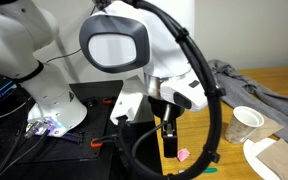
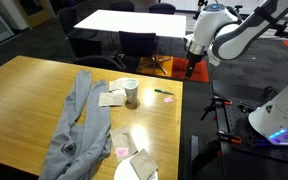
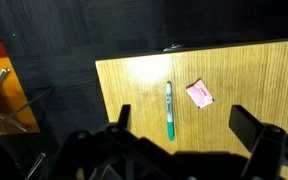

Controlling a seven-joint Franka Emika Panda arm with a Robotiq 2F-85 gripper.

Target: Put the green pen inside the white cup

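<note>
The green pen lies flat on the wooden table, near its edge, with the pale end away from the camera. It also shows in an exterior view. The white cup stands upright in both exterior views, a little further in from the pen. It is out of the wrist view. My gripper is open and empty and hangs well above the pen, which sits between the fingers nearer one of them. The gripper shows in both exterior views.
A small pink paper scrap lies next to the pen. A grey cloth sprawls across the table. A napkin lies beside the cup, and a white plate sits near the table's front edge. Dark floor lies beyond the table edge.
</note>
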